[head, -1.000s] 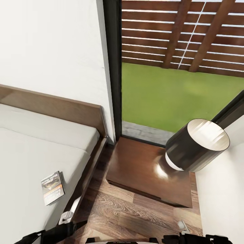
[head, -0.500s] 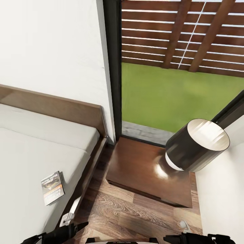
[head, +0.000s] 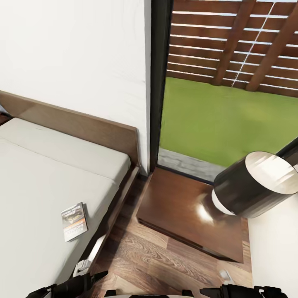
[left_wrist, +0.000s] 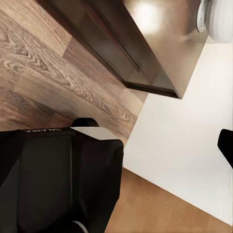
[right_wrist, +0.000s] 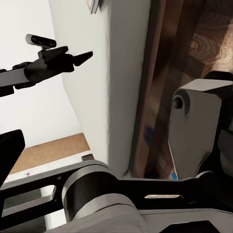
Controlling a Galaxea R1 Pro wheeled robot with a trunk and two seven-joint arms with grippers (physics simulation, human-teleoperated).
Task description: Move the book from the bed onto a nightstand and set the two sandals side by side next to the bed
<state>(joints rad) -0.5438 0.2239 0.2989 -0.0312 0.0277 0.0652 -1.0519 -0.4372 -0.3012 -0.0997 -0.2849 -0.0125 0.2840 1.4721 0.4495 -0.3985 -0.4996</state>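
Note:
The book (head: 74, 221), dark with an orange band, lies flat on the bed's off-white mattress (head: 37, 186), near the edge facing the nightstand (head: 186, 211). That glossy reddish-brown nightstand stands on the floor between bed and wall. Both my arms are folded low at the head view's bottom edge, the left arm (head: 68, 286) by the bed's corner and the right arm (head: 242, 291) short of the nightstand. In the right wrist view my left gripper (right_wrist: 73, 57) hangs beside the mattress, holding nothing. Each wrist view has dark fingers at its edges (left_wrist: 226, 145) (right_wrist: 9, 148). The two sandals are out of view.
A lamp with a dark cylindrical shade (head: 256, 188) stands on the nightstand's right part. A dark-framed window (head: 159, 82) looks onto a lawn behind it. A strip of wood-plank floor (head: 165, 260) runs between the bed frame (head: 118, 207) and the nightstand. A white wall closes the right side.
The whole head view has shifted: the camera turned a little left, so more of the bed shows. The book, nightstand and lamp have not moved. My left arm sank slightly.

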